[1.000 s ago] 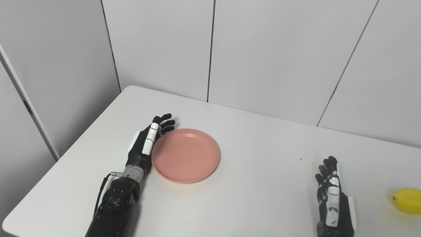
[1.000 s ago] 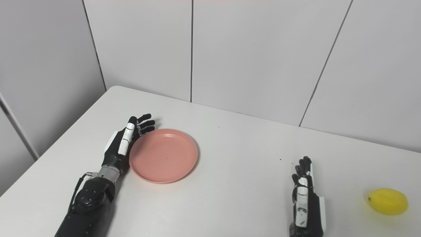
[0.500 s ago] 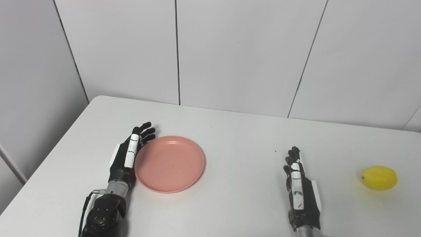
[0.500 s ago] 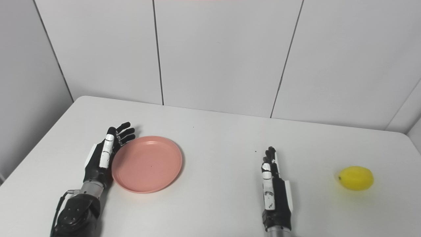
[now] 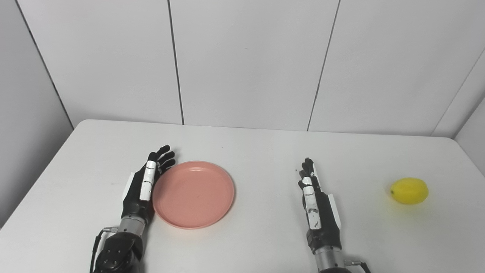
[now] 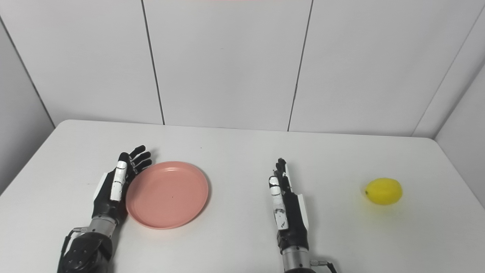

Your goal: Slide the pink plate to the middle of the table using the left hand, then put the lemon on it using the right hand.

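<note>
1 pink plate (image 5: 193,194) lies flat on the white tabletop (image 5: 257,151), left of the middle, and its shallow bowl holds nothing. the left hand (image 5: 144,185) stands on edge just beside the plate's left rim, palm toward it, seemingly touching the rim; its fingers (image 5: 162,155) are stretched out, slightly spread and curved past the plate's far-left edge, holding nothing. the lemon (image 5: 409,191) sits on the tabletop far to the right, near the right edge and well apart from the plate. between plate and lemon, nearer the plate, the right hand (image 5: 317,206) rests on edge on the tabletop, its fingers straight and close together, pointing away from the robot, with nothing in them. it touches neither plate nor lemon. both forearms come up from the bottom edge. pale wall panels (image 5: 246,57) with dark seams stand behind the tabletop's far edge.
</note>
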